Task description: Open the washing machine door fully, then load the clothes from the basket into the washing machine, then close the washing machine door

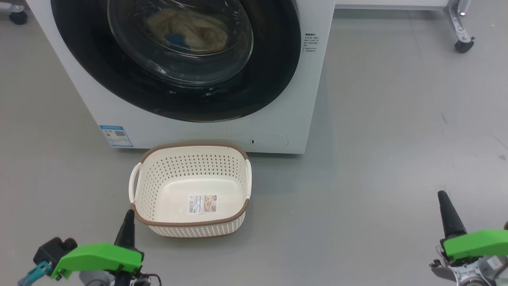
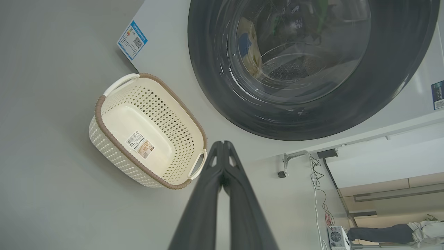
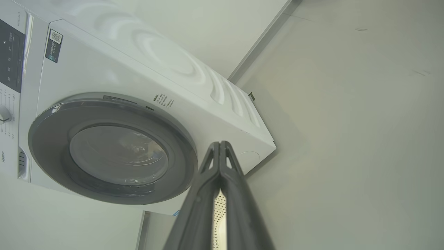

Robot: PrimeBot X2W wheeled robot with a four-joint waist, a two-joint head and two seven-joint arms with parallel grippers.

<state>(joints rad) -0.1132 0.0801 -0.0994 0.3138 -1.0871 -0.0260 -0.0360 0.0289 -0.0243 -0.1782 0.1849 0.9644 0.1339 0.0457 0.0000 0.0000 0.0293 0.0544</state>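
The white washing machine (image 1: 309,99) stands ahead with its black-rimmed round door (image 1: 274,67) shut flat against the front. Through the glass I see the clothes (image 1: 190,29), cream-yellow with a blue piece, lying in the drum. The cream perforated basket (image 1: 238,174) sits on the floor just in front of the machine, with nothing in it but its bottom label. My left gripper (image 1: 129,214) is shut and holds nothing, its tip by the basket's near left corner. My right gripper (image 1: 442,196) is shut too, over bare floor at the lower right. The door (image 2: 215,86) (image 3: 48,139) and the basket (image 2: 104,135) show in the wrist views.
Grey floor lies all around. A castor on a metal leg (image 1: 462,43) stands at the far right, another castor (image 1: 18,16) at the far left. In the left wrist view, cables (image 2: 317,180) and a small white box (image 2: 336,238) lie by the wall, with a person's legs (image 2: 392,232) beyond.
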